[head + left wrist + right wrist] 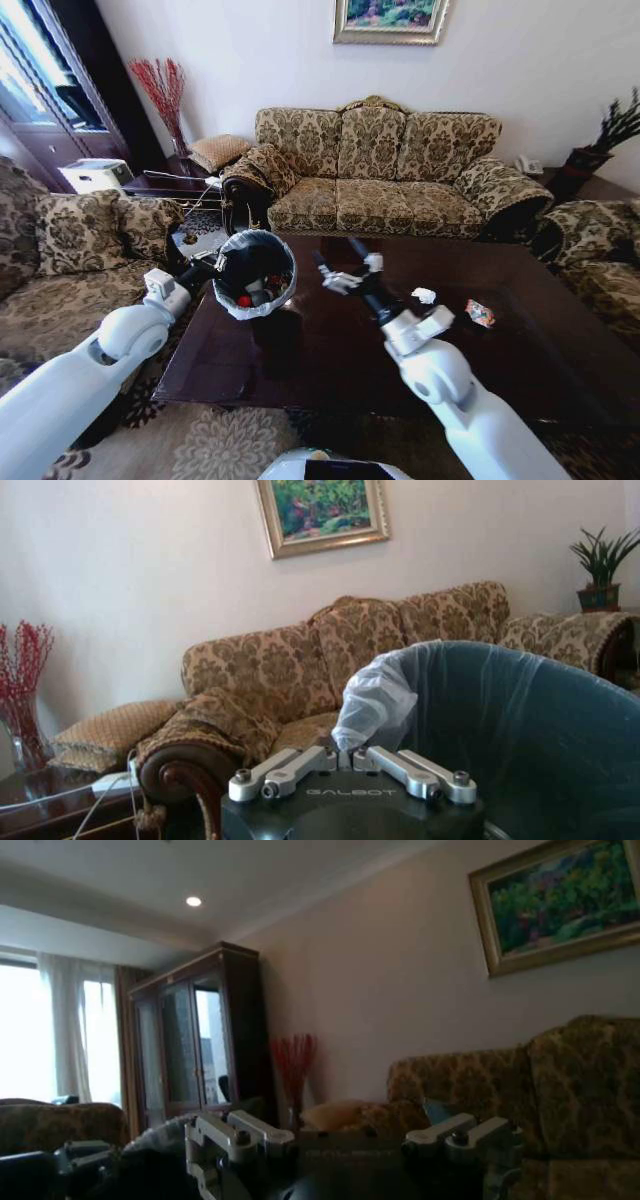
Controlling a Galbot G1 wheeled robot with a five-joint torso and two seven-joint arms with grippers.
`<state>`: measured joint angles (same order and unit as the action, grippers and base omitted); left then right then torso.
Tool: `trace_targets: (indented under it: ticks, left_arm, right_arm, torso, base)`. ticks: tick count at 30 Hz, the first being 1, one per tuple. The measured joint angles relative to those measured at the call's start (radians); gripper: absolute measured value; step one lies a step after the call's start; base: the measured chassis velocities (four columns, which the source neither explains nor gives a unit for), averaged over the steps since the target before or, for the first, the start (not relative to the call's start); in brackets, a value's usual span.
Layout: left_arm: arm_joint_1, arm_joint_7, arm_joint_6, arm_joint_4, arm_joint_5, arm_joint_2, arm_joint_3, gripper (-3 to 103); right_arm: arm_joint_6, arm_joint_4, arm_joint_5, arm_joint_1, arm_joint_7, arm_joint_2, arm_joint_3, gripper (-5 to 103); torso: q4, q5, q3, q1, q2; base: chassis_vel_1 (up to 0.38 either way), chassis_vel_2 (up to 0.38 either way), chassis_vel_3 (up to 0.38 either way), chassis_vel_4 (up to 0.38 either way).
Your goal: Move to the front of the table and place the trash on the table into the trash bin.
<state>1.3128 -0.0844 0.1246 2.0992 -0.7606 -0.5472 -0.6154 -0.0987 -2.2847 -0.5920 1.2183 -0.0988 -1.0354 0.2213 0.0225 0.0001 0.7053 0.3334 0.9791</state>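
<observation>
While the left pincer [205, 266] clamps the rim of the trash bin [232, 305], held tilted over the tabletop [320, 350], the right pincer [345, 270] hangs spread and empty; a white wad [424, 295] and multicoloured wrapper [480, 313] probably call for reaching right.
</observation>
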Motion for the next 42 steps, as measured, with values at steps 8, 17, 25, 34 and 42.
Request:
trace_targets:
  ticks: [8, 17, 25, 34, 42]
  left_arm:
    - [0.003, -0.001, -0.002, 0.004, 0.005, -0.014, -0.001, 3]
    - [0.008, -0.001, -0.01, 0.006, 0.008, -0.014, 0.0, 3]
    - [0.004, 0.001, -0.012, -0.002, 0.01, -0.014, 0.01, 3]
    - [-0.001, 0.007, -0.018, -0.013, 0.017, -0.022, 0.026, 3]
    - [-0.004, 0.008, -0.019, -0.011, 0.021, -0.024, 0.044, 3]
  right_arm:
    - [0.008, 0.048, 0.046, 0.121, -0.059, -0.041, 0.04, 100]
    - [0.022, 0.086, 0.05, 0.122, -0.069, -0.056, 0.047, 100]
    - [0.025, 0.104, 0.055, 0.119, -0.073, -0.064, 0.045, 100]
    - [0.047, 0.164, 0.068, 0.084, -0.085, -0.076, 0.032, 100]
    - [0.017, 0.347, 0.065, -0.038, -0.114, -0.11, 0.02, 100]
  torso:
    - [0.0001, -0.0003, 0.0, 0.0, 0.0]
    - [0.0004, -0.0003, 0.0, 0.0, 0.0]
    - [-0.0002, -0.0001, 0.0, 0.0, 0.0]
    - [-0.0002, 0.0004, 0.0, 0.0, 0.0]
    - [0.0003, -0.0012, 0.0, 0.0, 0.0]
  base:
    - [0.0, 0.0, 0.0, 0.0]
    - [-0.108, -0.101, 0.126, 0.127]
    - [-0.267, -0.272, 0.251, 0.263]
    - [-0.264, -0.267, 0.271, 0.259]
    - [-0.044, -0.057, 0.037, 0.029]
